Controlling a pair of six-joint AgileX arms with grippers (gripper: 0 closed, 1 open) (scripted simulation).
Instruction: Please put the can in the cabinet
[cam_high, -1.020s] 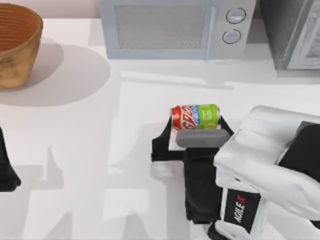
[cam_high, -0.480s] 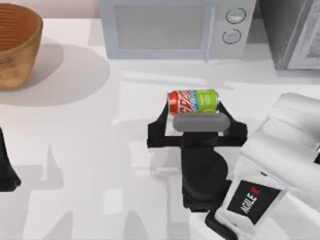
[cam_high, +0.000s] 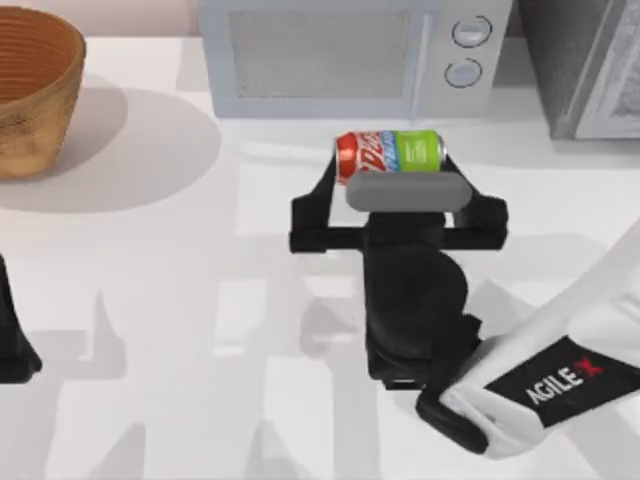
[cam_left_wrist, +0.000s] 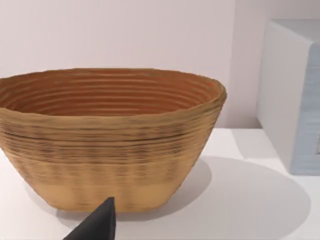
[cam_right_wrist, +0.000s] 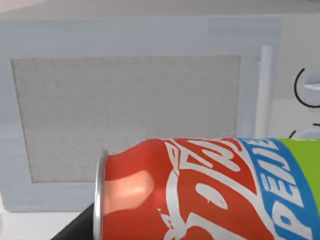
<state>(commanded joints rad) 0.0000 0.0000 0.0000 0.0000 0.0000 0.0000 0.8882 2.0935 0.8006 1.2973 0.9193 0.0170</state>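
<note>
**Right gripper carrying can toward rear of table**

Right gripper (cam_high: 392, 172) clamped across the can (cam_high: 390, 155), fingers flanking the ends, can held on its side with silver top toward the table's left. Moved steadily rearward over the last second: from mid-table to just in front of the microwave (cam_high: 350, 55). Confirmed in the right wrist view, can (cam_right_wrist: 210, 192) close against the camera with microwave door (cam_right_wrist: 127, 117) directly beyond. Judged as transport under way, grasp secure; heading so far aimed at the microwave, not the cabinet (cam_high: 585, 65) at the rear right corner, so a swing rightward likely still required. Cabinet door state not determinable.

Left gripper (cam_left_wrist: 97, 225) parked at the table's left edge, unchanged, finger state not discernible, facing the wicker basket (cam_left_wrist: 107, 140).

Table (cam_high: 150, 300) white, glossy, reflective. Pale plain wall behind
</note>
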